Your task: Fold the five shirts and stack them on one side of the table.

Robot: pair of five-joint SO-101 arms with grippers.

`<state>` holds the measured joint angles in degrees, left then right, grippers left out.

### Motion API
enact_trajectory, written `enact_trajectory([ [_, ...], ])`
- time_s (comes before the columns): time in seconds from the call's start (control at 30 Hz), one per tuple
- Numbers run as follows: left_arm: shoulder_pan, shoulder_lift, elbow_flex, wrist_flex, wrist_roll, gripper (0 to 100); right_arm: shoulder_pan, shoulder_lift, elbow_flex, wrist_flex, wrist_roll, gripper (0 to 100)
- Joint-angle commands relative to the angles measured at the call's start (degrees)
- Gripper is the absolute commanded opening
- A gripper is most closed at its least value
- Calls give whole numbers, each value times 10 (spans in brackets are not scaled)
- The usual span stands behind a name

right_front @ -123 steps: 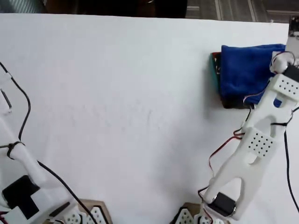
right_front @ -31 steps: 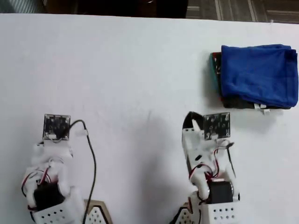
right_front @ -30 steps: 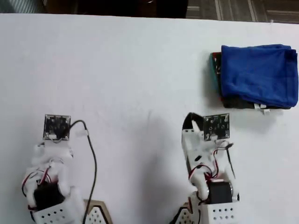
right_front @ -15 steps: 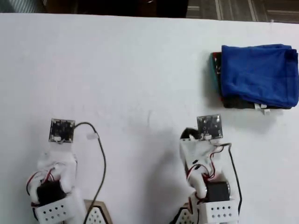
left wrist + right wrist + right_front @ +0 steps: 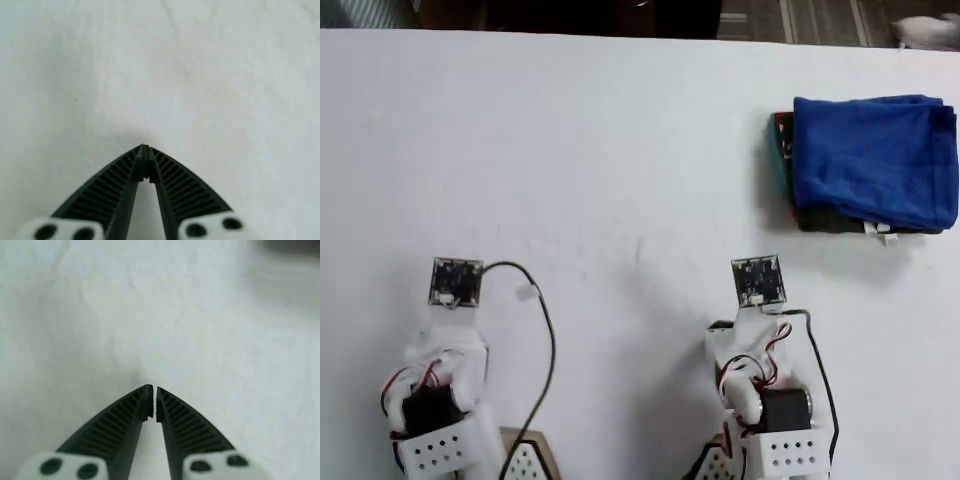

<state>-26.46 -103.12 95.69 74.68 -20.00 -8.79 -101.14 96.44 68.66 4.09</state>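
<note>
Left arm (image 5: 435,400): sits folded up at the near edge of the bench (image 5: 600,140), on the left. The left gripper (image 5: 145,154) hangs over bare white surface. Its fingers (image 5: 112,187) are clenched tip to tip with nothing between them.

Right arm (image 5: 765,400): folded up at the near edge, right of centre. The right gripper (image 5: 154,392) also hangs over bare surface. Its fingers (image 5: 117,422) are drawn together, with only a hairline gap at the tips, and hold nothing.

Stack of shirts (image 5: 865,165): lies at the far right of the bench, well apart from both arms. A blue shirt (image 5: 875,155) is on top, folded into a neat rectangle. A dark shirt (image 5: 830,222) shows along the stack's near edge beneath it. Red and green edges (image 5: 781,150) protrude on the stack's left side. A small white label (image 5: 877,232) sticks out at the near edge.

Assessment: every shirt in view is folded and lies in this one pile on one side of the bench, as the task asks. At least four layers can be made out, but a count of five cannot be confirmed from above. With both arms drawn in close to their bases and neither gripper carrying anything, the work appears finished or very nearly so. What may remain is checking the number of shirts and squaring the lower layers where they jut out.
</note>
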Motion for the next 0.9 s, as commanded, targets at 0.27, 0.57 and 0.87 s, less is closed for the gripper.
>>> enact_trajectory([
  [0.27,140,-14,13,-9,116,28,-4,-1,6,29,-2,20],
  [0.57,142,-14,13,-9,118,28,-1,-1,6,29,-3,20],
  [0.87,141,-14,13,-9,118,28,-1,-1,6,29,-3,20],
])
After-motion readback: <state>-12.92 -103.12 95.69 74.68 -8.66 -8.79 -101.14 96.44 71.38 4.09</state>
